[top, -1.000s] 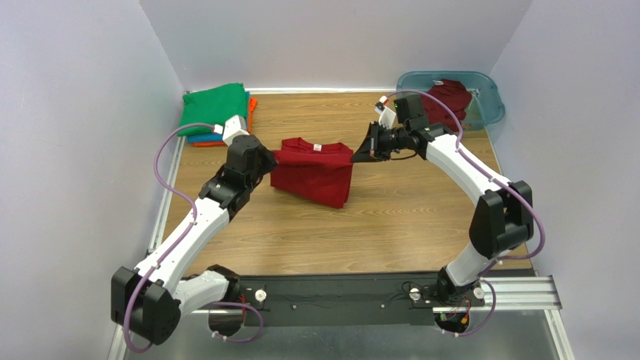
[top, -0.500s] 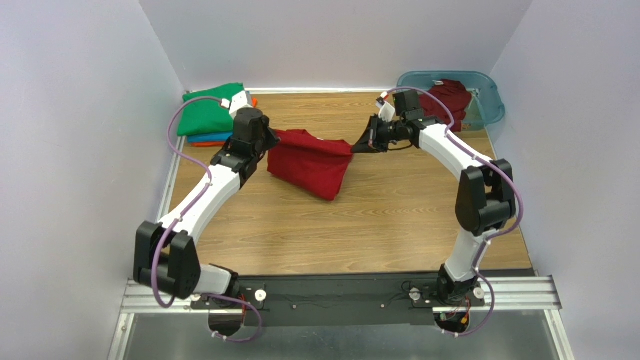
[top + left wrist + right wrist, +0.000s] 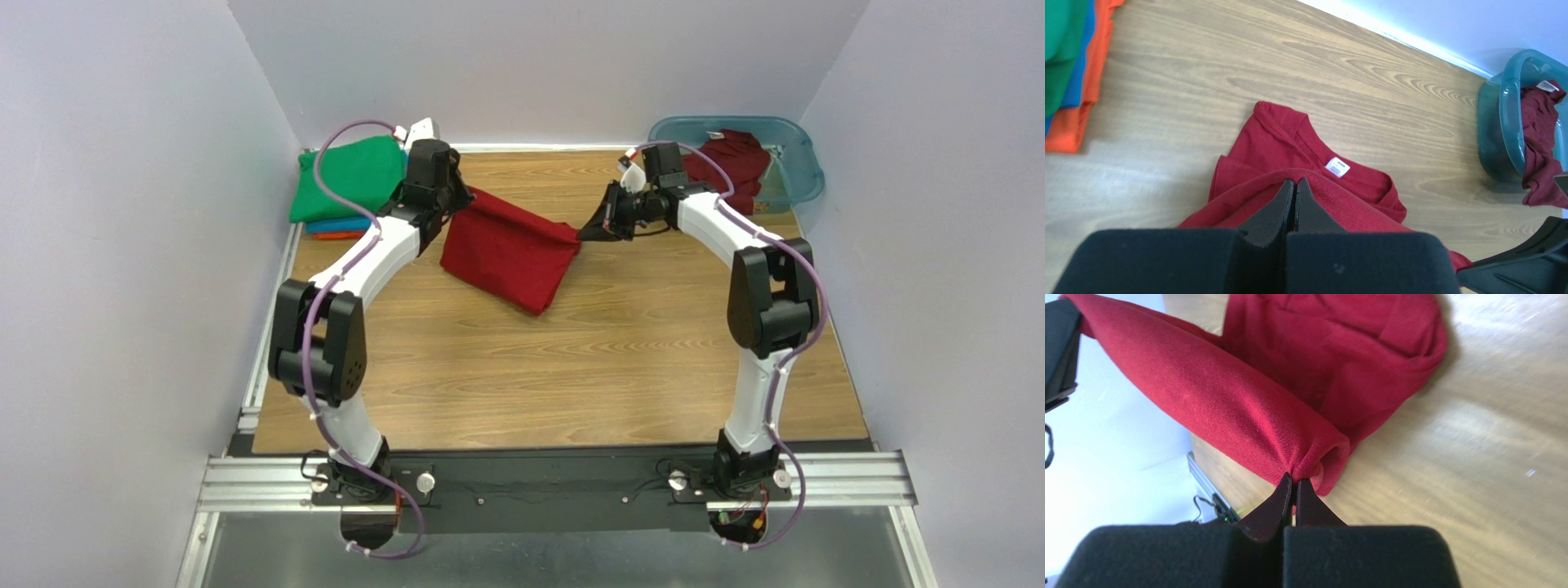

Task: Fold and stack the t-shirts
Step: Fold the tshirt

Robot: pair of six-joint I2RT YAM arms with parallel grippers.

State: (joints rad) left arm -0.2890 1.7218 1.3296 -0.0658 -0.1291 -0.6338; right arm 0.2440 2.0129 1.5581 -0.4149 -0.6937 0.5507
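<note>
A dark red t-shirt [image 3: 509, 251] hangs stretched between both grippers over the back middle of the table, its lower part sagging onto the wood. My left gripper [image 3: 459, 196] is shut on its left edge; in the left wrist view the cloth [image 3: 1333, 196] wraps over the closed tips [image 3: 1294, 182]. My right gripper [image 3: 584, 232] is shut on the right corner, bunched at the tips [image 3: 1293, 478]. A folded stack sits at the back left: green t-shirt [image 3: 344, 179] on top, blue [image 3: 334, 226] and orange [image 3: 347, 234] edges below. Another dark red t-shirt [image 3: 734, 157] lies in the tub.
The translucent teal tub [image 3: 788, 153] stands at the back right corner, also seen in the left wrist view [image 3: 1502, 116]. White walls close in the table on three sides. The arm bases sit on a black rail [image 3: 540, 478] at the near edge.
Both grippers have carried the dark red t-shirt toward the back of the table. The left arm has stretched far back beside the green stack; the shirt's held edge is now raised and taut.
</note>
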